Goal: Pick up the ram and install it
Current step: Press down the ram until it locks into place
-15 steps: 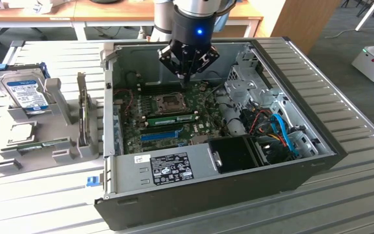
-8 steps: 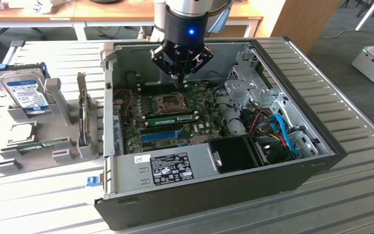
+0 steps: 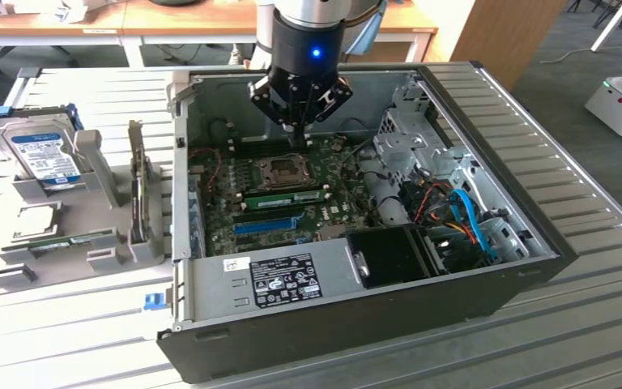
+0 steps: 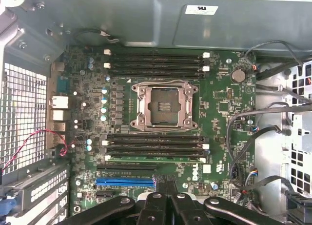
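A green ram stick [image 3: 289, 197] lies seated in one of the black memory slots just below the CPU socket [image 3: 286, 168], inside the open computer case [image 3: 322, 312]. In the wrist view the same ram [image 4: 153, 157] runs along the lowest slot of that bank, above the blue slot [image 4: 124, 182]. My gripper [image 3: 299, 136] hangs over the motherboard above the socket, its fingers [image 4: 157, 198] shut together with nothing between them, clear of the ram. A second green stick [image 3: 68, 241] lies in the grey holder on the exterior view's left.
A hard drive [image 3: 43, 154] and an upright dark expansion card [image 3: 138, 190] stand in grey holders left of the case. Cables [image 3: 468, 215], a drive cage [image 3: 408, 130] and a black fan shroud [image 3: 392, 255] crowd the case's right side. The metal case walls ring the board.
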Robot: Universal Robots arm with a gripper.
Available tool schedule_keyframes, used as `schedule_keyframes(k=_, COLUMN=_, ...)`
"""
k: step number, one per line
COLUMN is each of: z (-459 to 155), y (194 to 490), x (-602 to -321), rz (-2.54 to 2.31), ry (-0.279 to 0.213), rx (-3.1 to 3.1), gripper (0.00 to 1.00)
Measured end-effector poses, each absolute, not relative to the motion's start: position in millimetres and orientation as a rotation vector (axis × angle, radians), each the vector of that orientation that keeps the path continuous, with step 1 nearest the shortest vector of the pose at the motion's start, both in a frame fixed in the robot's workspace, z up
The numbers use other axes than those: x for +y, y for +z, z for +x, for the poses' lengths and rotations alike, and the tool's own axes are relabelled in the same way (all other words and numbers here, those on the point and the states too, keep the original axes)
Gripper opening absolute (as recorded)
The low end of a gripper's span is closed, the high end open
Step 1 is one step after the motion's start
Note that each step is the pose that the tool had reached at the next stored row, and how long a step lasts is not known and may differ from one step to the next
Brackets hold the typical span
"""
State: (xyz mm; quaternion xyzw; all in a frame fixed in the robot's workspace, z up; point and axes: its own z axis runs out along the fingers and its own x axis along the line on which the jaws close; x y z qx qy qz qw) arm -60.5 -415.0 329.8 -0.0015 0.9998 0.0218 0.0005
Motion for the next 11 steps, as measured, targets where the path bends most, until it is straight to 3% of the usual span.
schedule_keyframes(k=11, z=-59.2, y=329.8, x=-415.0, rz=-0.004, ry=0.069, rx=3.147, gripper=0.11)
